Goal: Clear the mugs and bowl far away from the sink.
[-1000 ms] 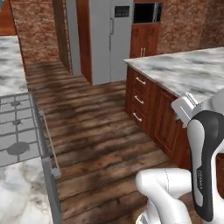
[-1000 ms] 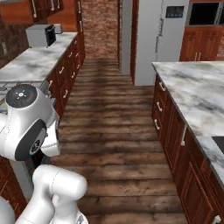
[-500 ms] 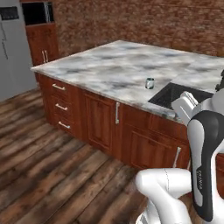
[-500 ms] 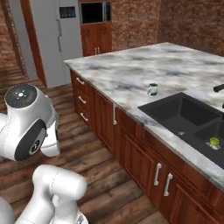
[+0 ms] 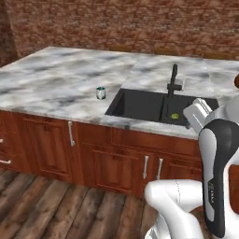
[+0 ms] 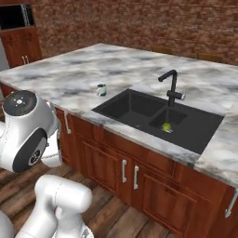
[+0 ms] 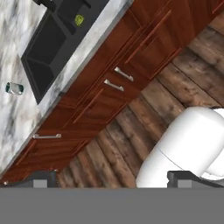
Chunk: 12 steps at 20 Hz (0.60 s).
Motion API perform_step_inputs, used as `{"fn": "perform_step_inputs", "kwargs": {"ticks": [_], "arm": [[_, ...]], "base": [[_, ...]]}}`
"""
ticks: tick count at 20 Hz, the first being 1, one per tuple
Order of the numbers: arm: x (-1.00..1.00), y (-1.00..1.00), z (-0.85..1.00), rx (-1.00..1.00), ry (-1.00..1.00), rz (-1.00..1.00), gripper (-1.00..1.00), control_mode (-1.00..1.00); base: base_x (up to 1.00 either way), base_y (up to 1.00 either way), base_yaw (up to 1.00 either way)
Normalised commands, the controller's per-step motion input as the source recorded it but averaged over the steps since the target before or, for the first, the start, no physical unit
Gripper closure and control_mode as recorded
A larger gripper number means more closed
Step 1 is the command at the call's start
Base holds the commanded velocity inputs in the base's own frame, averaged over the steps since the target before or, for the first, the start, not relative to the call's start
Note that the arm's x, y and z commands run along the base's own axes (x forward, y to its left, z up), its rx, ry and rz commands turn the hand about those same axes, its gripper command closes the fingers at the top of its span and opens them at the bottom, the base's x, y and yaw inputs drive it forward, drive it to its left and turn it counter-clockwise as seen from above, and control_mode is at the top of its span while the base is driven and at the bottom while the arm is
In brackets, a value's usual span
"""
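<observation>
Matte-black, the sink (image 6: 158,118) is sunk into the grey-white marble counter (image 6: 69,76), its two basins side by side and a black angular faucet (image 6: 171,86) standing at its far rim. A small yellow-green object (image 6: 166,126) lies in the right-hand basin near the drain. One pale mug (image 6: 101,89) with a dark teal rim and base stands upright on the marble just beside the sink's left edge, at about 9 o'clock from it in the right base view. In the hand view the mug (image 7: 14,89) lies on the marble at 9 o'clock from centre. The gripper (image 7: 111,178) points down over wooden cabinet fronts (image 7: 109,94) and plank floor (image 7: 175,94); its dark finger tips (image 7: 43,178) stand far apart, spread wide, holding and touching nothing.
</observation>
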Motion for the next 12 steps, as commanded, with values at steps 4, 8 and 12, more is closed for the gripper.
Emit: {"fn": "perform_step_inputs", "kwargs": {"ticks": [4, 8, 12], "arm": [[0.00, 0.00, 0.00, 0.00, 0.00, 0.00, -1.00, 1.00], [0.00, 0.00, 0.00, 0.00, 0.00, 0.00, -1.00, 1.00], [0.00, 0.00, 0.00, 0.00, 0.00, 0.00, -1.00, 1.00]], "base": [[0.84, 0.18, -0.38], [1.00, 0.20, -0.10], [0.94, 0.71, -0.17]]}}
